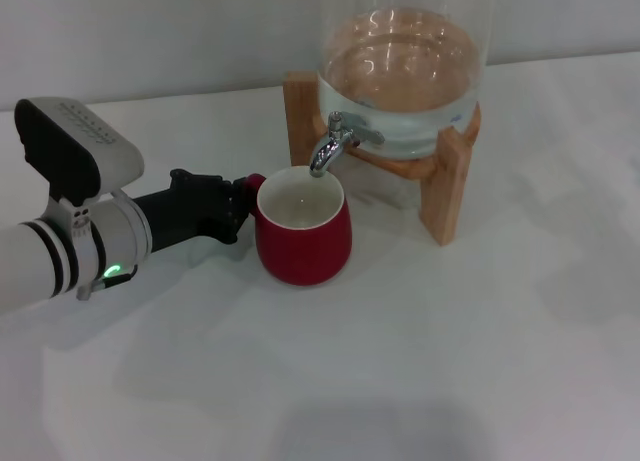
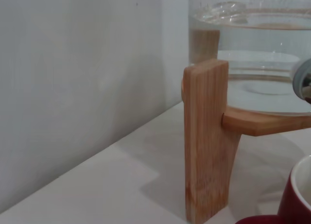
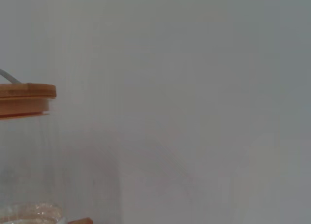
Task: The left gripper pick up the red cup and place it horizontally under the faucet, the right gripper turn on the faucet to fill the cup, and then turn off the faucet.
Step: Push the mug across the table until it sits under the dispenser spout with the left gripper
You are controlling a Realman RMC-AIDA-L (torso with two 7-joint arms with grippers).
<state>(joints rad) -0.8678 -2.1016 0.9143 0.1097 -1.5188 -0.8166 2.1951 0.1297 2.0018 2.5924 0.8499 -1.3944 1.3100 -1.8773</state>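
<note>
Head view, left claw: the left claw (image 1: 238,207) lies low over the counter (image 1: 420,361), its black jaws at the cup's handle side; they look closed on the handle, though the handle is mostly hidden behind them.
Cup: the cup (image 1: 302,231) stands upright on the counter with its mouth directly below the spout; its white inside looks empty or nearly so, with no stream falling into it.
Faucet: the faucet (image 1: 338,139) juts from the front of the dispenser (image 1: 400,71), spout tip just above the cup's rim, lever pointing up.
Dispenser: glass, holding plenty of water, seated in a wooden stand (image 1: 445,186).
Left wrist view: a stand leg (image 2: 206,141) fills the middle, the water-filled glass sits above it, and the cup's rim (image 2: 299,192) shows at the corner.
Right claw: not in any picture; the right wrist view shows only a grey wall and the dispenser's wooden lid (image 3: 26,98), so that arm seems to be parked high and away from the faucet.
Done: picking up and placing the cup under the spout appears complete.
Left: opening the faucet, filling, closing it.
Judgement: roughly a third through.
</note>
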